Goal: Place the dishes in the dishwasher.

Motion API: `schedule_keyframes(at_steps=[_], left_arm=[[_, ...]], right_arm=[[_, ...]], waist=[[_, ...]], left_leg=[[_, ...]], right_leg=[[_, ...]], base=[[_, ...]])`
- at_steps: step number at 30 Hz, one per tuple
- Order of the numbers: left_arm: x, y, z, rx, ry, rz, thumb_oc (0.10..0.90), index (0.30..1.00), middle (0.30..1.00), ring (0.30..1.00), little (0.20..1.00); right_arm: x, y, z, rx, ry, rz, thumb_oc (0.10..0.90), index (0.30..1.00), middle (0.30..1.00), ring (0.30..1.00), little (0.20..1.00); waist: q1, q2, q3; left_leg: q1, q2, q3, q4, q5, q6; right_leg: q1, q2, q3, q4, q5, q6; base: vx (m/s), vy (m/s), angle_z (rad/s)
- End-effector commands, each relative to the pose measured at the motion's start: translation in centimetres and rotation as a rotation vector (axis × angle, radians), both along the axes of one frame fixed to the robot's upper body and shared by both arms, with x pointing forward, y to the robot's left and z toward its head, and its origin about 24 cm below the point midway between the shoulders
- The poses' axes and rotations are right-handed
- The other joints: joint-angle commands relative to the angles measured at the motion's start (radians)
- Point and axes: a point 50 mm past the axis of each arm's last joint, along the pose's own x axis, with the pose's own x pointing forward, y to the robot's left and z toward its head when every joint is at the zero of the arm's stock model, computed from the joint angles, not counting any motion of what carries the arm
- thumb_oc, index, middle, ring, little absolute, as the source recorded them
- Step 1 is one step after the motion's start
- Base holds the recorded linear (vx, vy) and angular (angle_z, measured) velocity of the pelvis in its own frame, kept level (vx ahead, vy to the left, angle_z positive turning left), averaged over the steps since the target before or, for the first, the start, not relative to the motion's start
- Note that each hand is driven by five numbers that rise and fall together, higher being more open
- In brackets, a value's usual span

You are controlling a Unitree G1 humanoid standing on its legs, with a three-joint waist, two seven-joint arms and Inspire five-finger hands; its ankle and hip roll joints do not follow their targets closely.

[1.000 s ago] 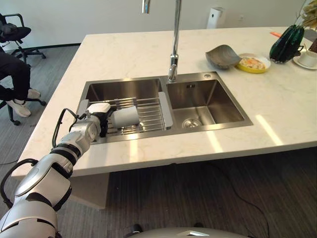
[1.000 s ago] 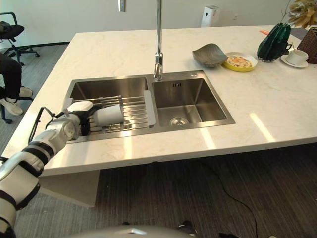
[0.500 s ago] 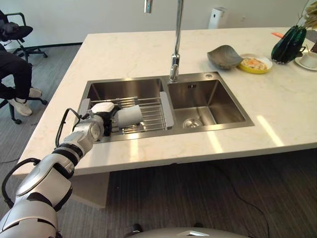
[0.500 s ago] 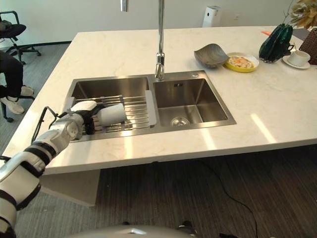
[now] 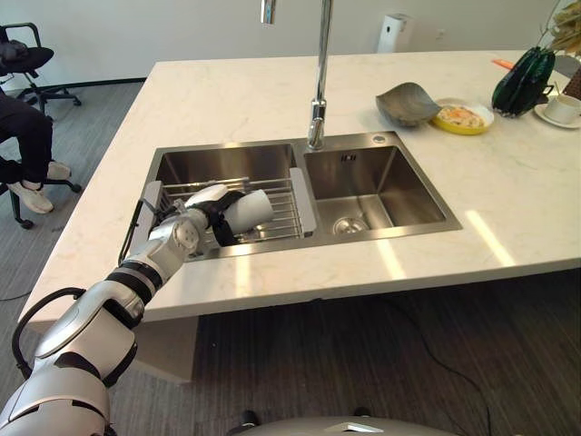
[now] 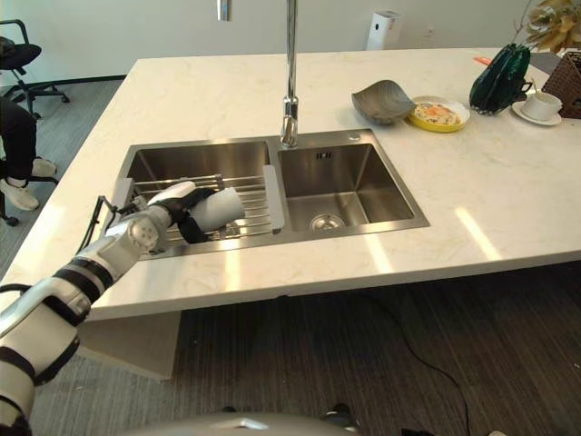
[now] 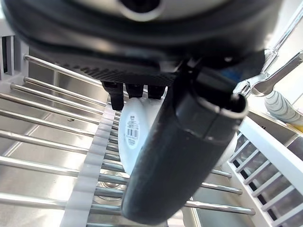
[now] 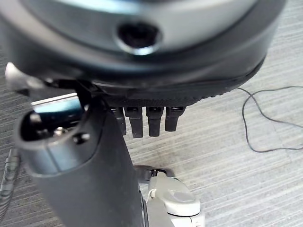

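Note:
A white cup lies on its side at my open left hand, on the wire rack that spans the left basin of the steel sink. The hand's fingers and thumb are open beside the cup, whose base faces the wrist camera. A grey bowl and a yellow plate with food sit on the counter at the far right. My right hand hangs over the carpeted floor with straight fingers and holds nothing.
A tall faucet rises behind the sink's divider. A dark green vase and a cup on a saucer stand at the far right edge. A seated person is at the left, beyond the counter.
My left hand has pushed the cup to the right and a little farther over the rack, and the cup's open end now points more to the back.

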Motion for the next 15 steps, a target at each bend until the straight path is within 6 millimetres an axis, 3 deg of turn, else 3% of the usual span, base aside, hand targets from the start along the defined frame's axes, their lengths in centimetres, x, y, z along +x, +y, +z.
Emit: schedule_keyframes(at_steps=[1, 15], left_arm=[[3.65, -0.61, 11.32, -0.049, -0.351, -0.003, 0.800, 0.900, 0.900, 0.900, 0.900], [3.76, 0.17, 11.32, -0.061, -0.341, 0.036, 0.800, 0.900, 0.900, 0.900, 0.900]], right_arm=[[0.50, -1.34, 0.52, -0.041, 0.003, 0.004, 0.800, 0.900, 0.900, 0.900, 0.900], [0.40, -1.20, 0.47, -0.031, 0.004, 0.004, 0.800, 0.900, 0.900, 0.900, 0.900]], waist=[[0.024, 0.047, -0.004], [0.018, 0.049, -0.003]], left_leg=[[0.045, 0.026, -0.052, 0.006, -0.090, -0.035], [0.047, 0.020, -0.049, 0.006, -0.092, -0.033]], right_leg=[[-0.021, -0.057, -0.091, 0.011, 0.024, 0.095], [-0.026, -0.061, -0.087, 0.011, 0.028, 0.095]], base=[[0.00, 0.000, 0.00], [0.00, 0.000, 0.00]])
